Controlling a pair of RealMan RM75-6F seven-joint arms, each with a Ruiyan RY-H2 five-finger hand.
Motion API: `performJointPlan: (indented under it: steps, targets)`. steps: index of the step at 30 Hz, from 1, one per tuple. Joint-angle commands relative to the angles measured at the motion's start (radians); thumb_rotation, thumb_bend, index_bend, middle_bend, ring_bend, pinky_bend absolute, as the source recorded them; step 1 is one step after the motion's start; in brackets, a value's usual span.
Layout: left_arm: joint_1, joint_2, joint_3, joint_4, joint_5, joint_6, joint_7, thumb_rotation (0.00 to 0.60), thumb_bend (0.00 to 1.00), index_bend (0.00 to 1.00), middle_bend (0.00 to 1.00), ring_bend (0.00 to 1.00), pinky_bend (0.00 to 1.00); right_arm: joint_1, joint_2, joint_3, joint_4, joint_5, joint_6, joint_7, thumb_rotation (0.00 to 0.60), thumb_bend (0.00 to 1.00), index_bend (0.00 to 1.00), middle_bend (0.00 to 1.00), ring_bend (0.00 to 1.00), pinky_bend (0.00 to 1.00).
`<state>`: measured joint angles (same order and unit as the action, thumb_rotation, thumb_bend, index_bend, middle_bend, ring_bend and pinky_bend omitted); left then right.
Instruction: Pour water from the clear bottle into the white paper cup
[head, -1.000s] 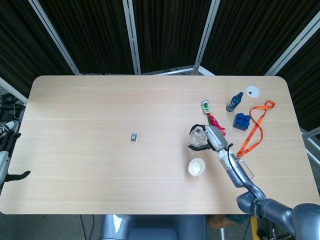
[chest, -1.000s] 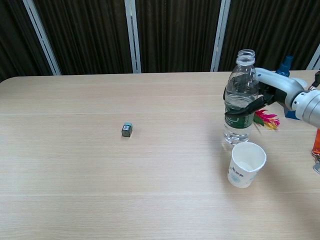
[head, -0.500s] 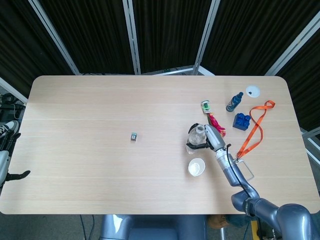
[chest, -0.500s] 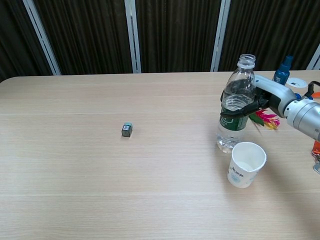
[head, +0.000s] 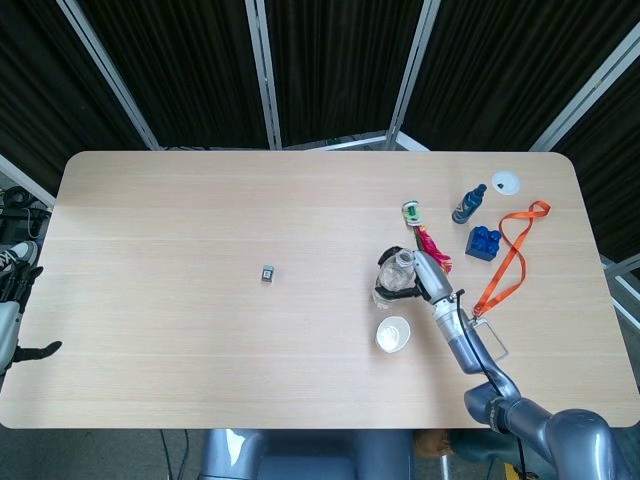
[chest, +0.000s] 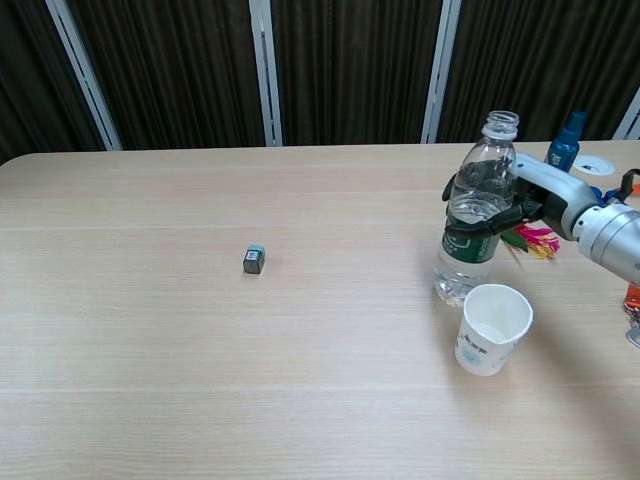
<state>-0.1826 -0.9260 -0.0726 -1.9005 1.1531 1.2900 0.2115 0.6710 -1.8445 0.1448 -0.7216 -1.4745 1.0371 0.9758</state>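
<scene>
Nearest the robot on the right, the white paper cup (chest: 493, 328) stands upright and open on the table (chest: 200, 380), well in from the near edge, with bare wood in front of it and to its left. Just behind it and slightly left is the clear bottle (chest: 477, 225), cap off, partly filled, its neck leaning a little to the right toward the arm; whether its base rests on the table or hangs just above it cannot be told. The right hand (chest: 515, 212) grips the bottle around its middle at the green label, dark fingers (chest: 470, 224) wrapped across the front. From above, the bottle (head: 395, 275) sits just beyond the cup (head: 393, 334), near it but not over it.

The left hand (head: 35, 349) shows at the table's left edge in the head view; its dark fingers are spread open, one reaching over the table.

The whole left and centre of the table lies open, broken only by a small grey block (chest: 254, 260) far to the left of the bottle.

Behind the right hand things crowd toward the far right corner: a pink and yellow feathered item (head: 433, 247), a small green object (head: 411, 211), a blue toy brick (head: 483, 242), an orange lanyard (head: 511, 256), a small blue bottle (head: 468, 203) and a white lid (head: 506, 182) near the far edge.
</scene>
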Motion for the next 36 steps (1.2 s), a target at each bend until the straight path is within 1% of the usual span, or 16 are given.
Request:
performJointPlan:
  steps: [1, 5, 9, 12, 15, 17, 19, 20, 21, 23, 27, 29, 32, 36]
  targets:
    - [0.0, 0.0, 0.001, -0.001, 0.001, 0.0, 0.0, 0.6, 0.0, 0.0, 0.0, 0.0, 0.0, -0.001, 0.0, -0.006, 0.004, -0.004, -0.002, 0.013, 0.6, 0.12, 0.4, 0.49, 0.41, 0.43]
    - [0.0, -0.001, 0.001, -0.001, 0.001, 0.001, 0.002, 0.6, 0.0, 0.0, 0.0, 0.0, 0.0, -0.002, 0.004, -0.014, 0.007, -0.009, -0.005, 0.026, 0.6, 0.07, 0.37, 0.44, 0.36, 0.42]
    - [0.0, -0.002, 0.002, -0.002, 0.001, 0.002, 0.003, 0.6, 0.0, 0.0, 0.0, 0.0, 0.0, -0.004, 0.011, -0.023, 0.007, -0.017, -0.001, 0.036, 0.6, 0.0, 0.3, 0.38, 0.3, 0.38]
    - [0.0, -0.001, 0.004, -0.004, 0.003, 0.002, 0.004, 0.6, 0.0, 0.0, 0.0, 0.0, 0.0, -0.006, 0.018, -0.028, 0.005, -0.022, 0.004, 0.043, 0.6, 0.0, 0.25, 0.35, 0.26, 0.36]
    - [0.0, -0.001, 0.005, -0.006, 0.006, 0.003, 0.004, 0.6, 0.0, 0.0, 0.0, 0.0, 0.0, -0.01, 0.025, -0.032, 0.004, -0.025, 0.009, 0.05, 0.6, 0.0, 0.23, 0.32, 0.24, 0.33]
    - [0.001, -0.001, 0.006, -0.007, 0.008, 0.005, 0.004, 0.6, 0.0, 0.0, 0.0, 0.0, 0.0, -0.013, 0.031, -0.037, 0.001, -0.028, 0.011, 0.053, 0.6, 0.0, 0.19, 0.28, 0.2, 0.28]
    - [0.002, -0.001, 0.007, -0.008, 0.01, 0.006, 0.004, 0.6, 0.0, 0.0, 0.0, 0.0, 0.0, -0.016, 0.037, -0.044, -0.003, -0.034, 0.014, 0.058, 0.6, 0.0, 0.12, 0.2, 0.12, 0.17]
    - [0.002, 0.0, 0.008, -0.01, 0.012, 0.006, 0.003, 0.6, 0.0, 0.0, 0.0, 0.0, 0.0, -0.019, 0.045, -0.051, -0.008, -0.041, 0.016, 0.065, 0.6, 0.0, 0.07, 0.14, 0.06, 0.09]
    - [0.003, 0.001, 0.008, -0.01, 0.013, 0.006, 0.002, 0.6, 0.0, 0.0, 0.0, 0.0, 0.0, -0.019, 0.053, -0.06, -0.013, -0.048, 0.013, 0.07, 0.6, 0.0, 0.02, 0.07, 0.02, 0.03]
    - [0.004, 0.003, 0.01, -0.012, 0.017, 0.008, 0.0, 0.6, 0.0, 0.0, 0.0, 0.0, 0.0, -0.02, 0.08, -0.087, -0.03, -0.071, 0.005, 0.086, 0.6, 0.0, 0.0, 0.01, 0.0, 0.0]
    - [0.008, 0.009, 0.013, -0.016, 0.031, 0.014, -0.008, 0.6, 0.0, 0.0, 0.0, 0.0, 0.0, -0.019, 0.144, -0.144, -0.056, -0.123, -0.005, 0.073, 0.6, 0.0, 0.0, 0.0, 0.0, 0.0]
    - [0.01, 0.015, 0.017, -0.019, 0.042, 0.015, -0.014, 0.6, 0.0, 0.0, 0.0, 0.0, 0.0, -0.023, 0.176, -0.16, -0.069, -0.138, 0.002, 0.043, 0.6, 0.0, 0.0, 0.0, 0.0, 0.0]
    - [0.014, 0.024, 0.021, -0.023, 0.056, 0.017, -0.025, 0.6, 0.0, 0.0, 0.0, 0.0, 0.0, -0.041, 0.214, -0.171, -0.093, -0.142, 0.025, -0.011, 0.6, 0.0, 0.0, 0.0, 0.0, 0.0]
    - [0.024, 0.036, 0.024, -0.03, 0.08, 0.032, -0.047, 0.6, 0.0, 0.0, 0.0, 0.0, 0.0, -0.088, 0.257, -0.164, -0.111, -0.12, 0.077, -0.116, 0.6, 0.0, 0.0, 0.0, 0.0, 0.0]
